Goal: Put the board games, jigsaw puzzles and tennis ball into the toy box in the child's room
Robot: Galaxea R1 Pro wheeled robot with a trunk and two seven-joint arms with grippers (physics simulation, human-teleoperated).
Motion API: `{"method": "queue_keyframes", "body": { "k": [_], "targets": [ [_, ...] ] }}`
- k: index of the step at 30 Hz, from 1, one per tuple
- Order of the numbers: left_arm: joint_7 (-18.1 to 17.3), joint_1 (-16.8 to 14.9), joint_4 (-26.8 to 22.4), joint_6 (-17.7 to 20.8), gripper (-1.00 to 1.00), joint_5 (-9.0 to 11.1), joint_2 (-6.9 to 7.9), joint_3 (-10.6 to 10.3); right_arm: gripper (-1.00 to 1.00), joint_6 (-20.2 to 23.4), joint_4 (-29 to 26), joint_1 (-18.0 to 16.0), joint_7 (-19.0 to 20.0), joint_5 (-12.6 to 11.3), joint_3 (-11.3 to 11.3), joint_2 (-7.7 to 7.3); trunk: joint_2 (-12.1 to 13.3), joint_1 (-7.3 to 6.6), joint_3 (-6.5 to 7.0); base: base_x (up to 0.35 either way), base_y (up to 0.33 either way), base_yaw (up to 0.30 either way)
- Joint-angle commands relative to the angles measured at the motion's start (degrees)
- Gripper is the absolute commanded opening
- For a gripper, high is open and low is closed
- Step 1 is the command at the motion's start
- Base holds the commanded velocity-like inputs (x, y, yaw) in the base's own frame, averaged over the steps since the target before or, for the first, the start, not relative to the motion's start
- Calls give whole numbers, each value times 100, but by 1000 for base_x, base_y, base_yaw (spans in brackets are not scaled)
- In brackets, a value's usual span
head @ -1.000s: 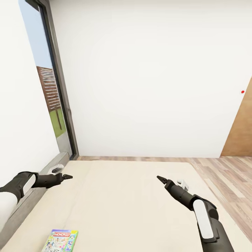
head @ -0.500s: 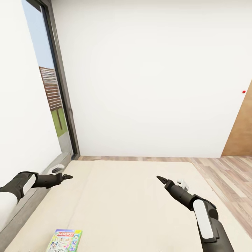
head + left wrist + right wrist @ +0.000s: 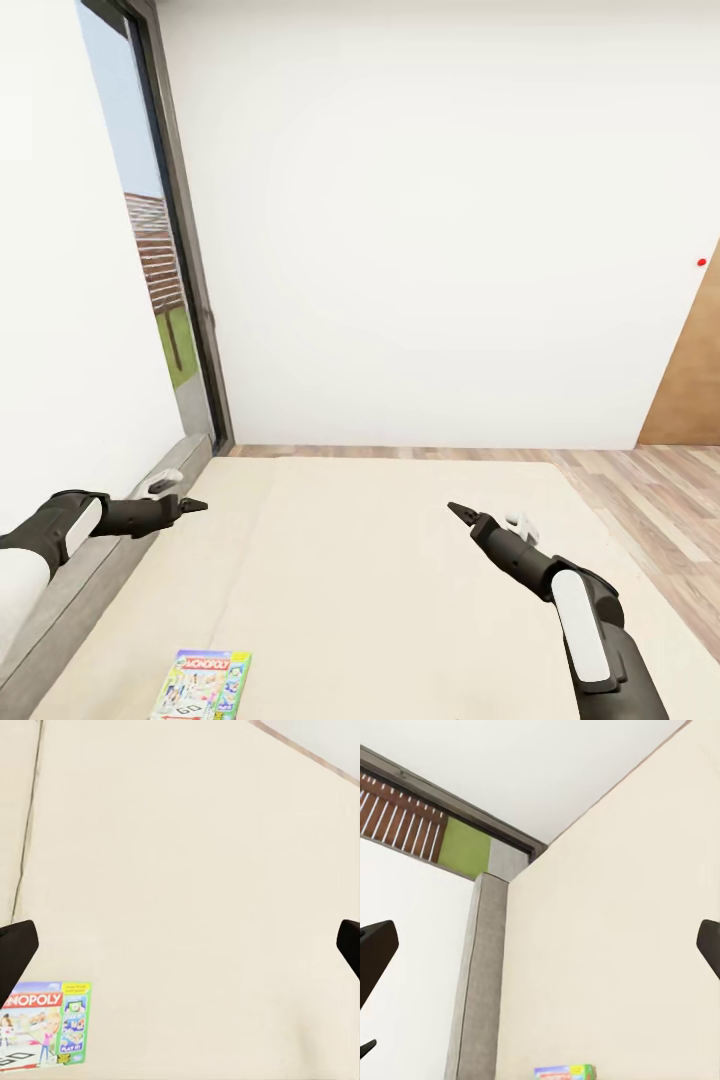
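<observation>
Head view: Monopoly board game (image 3: 205, 685) flat on bed (image 3: 380, 590), near headboard (image 3: 70, 610) side. Left gripper (image 3: 192, 504) above bed, jaws wide, empty; right gripper (image 3: 458, 512) likewise. Advice: lower left gripper squarely over box edge.

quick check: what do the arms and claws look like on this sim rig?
Both arms are dark grey to black with rounded segments and a glossy white panel along the forearm. The left claw and right claw are slim, black and taper to points; a small white block sits beside each wrist. In the wrist views the fingertips are plain black. No cables or markings are visible.
</observation>
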Motion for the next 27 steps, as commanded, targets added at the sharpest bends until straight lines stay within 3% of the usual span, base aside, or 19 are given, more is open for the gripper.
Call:
{"method": "queue_keyframes", "body": {
  "k": [1, 11, 27],
  "targets": [
    [-3, 0, -1, 37, 100, 18, 1, 11, 100, 36, -2, -4, 33, 20, -21, 8, -5, 2, -3, -3, 207, 0],
    [-1, 0, -1, 37, 100, 18, 1, 11, 100, 36, 1, -4, 33, 18, -21, 7, -5, 2, -3, -1, 188, 0],
    [8, 0, -1, 37, 100, 18, 1, 11, 100, 36, 1, -4, 28, 24, -24, 15, -5, 2, -3, 0, 18, 0]
  ]
}}
